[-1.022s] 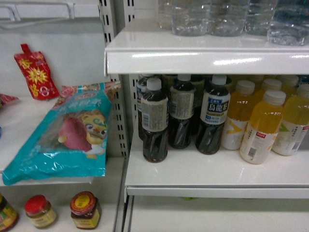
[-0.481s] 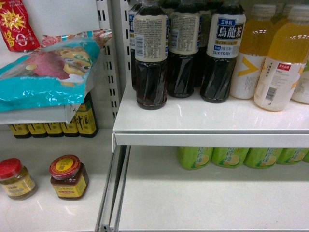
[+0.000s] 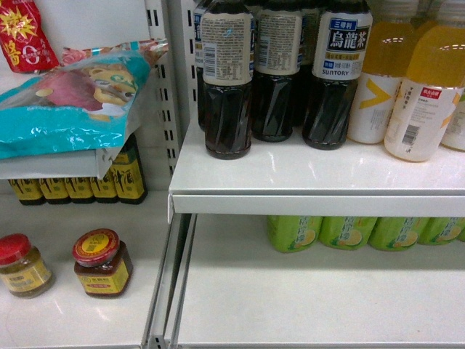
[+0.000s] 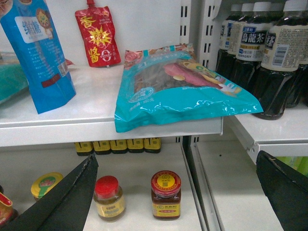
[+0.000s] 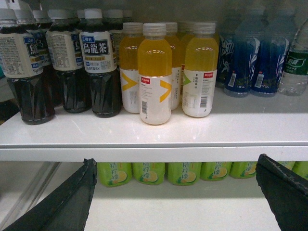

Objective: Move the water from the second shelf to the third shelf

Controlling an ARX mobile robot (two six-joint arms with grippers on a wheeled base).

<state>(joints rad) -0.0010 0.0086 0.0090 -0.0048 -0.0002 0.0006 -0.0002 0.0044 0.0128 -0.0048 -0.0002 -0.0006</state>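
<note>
Water (image 5: 294,67) stands upright beside blue bottles (image 5: 250,57)

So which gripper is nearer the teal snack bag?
Left. The left gripper sits just below the teal snack bag; the right gripper faces the orange juice bottles, farther right.

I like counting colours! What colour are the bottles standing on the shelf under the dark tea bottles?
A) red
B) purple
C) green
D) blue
C: the head view shows green bottles standing on the lower shelf, right beneath the dark tea bottles.
</note>
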